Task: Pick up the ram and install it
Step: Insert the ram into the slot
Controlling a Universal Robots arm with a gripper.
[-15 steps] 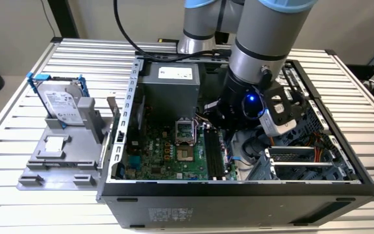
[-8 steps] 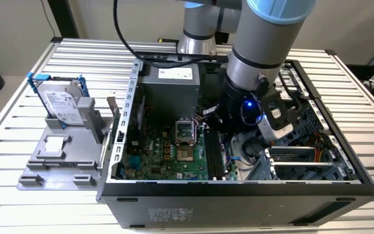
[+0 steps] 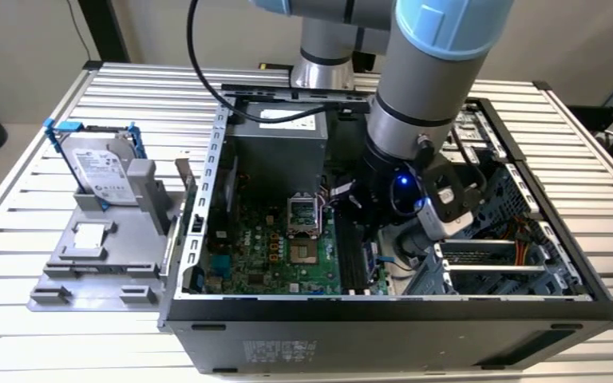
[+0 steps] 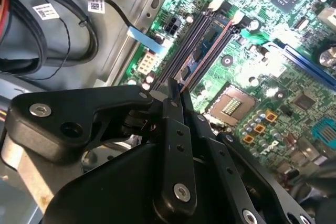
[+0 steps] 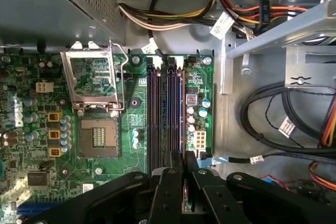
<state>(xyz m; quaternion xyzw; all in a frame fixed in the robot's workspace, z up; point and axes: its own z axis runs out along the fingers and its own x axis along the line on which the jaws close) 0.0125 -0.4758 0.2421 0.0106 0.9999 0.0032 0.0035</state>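
Ram point(image 5: 185, 195), a thin flat green-edged board, sits pinched between the gripper's point(image 5: 184, 169) matte black fingers above the motherboard's point(image 5: 134, 103) long dark slots point(image 5: 165, 114); the exterior view adds the metal case point(image 3: 392, 307).

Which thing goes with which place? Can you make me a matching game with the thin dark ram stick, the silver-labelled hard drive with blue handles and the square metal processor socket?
Things:
1. thin dark ram stick
2. silver-labelled hard drive with blue handles
3. square metal processor socket

Places:
A. on the green motherboard, beside the long slots
B. pinched in the black gripper
C. outside the computer case, on the grey stand at the exterior view's left

Pairs: 1-B, 2-C, 3-A
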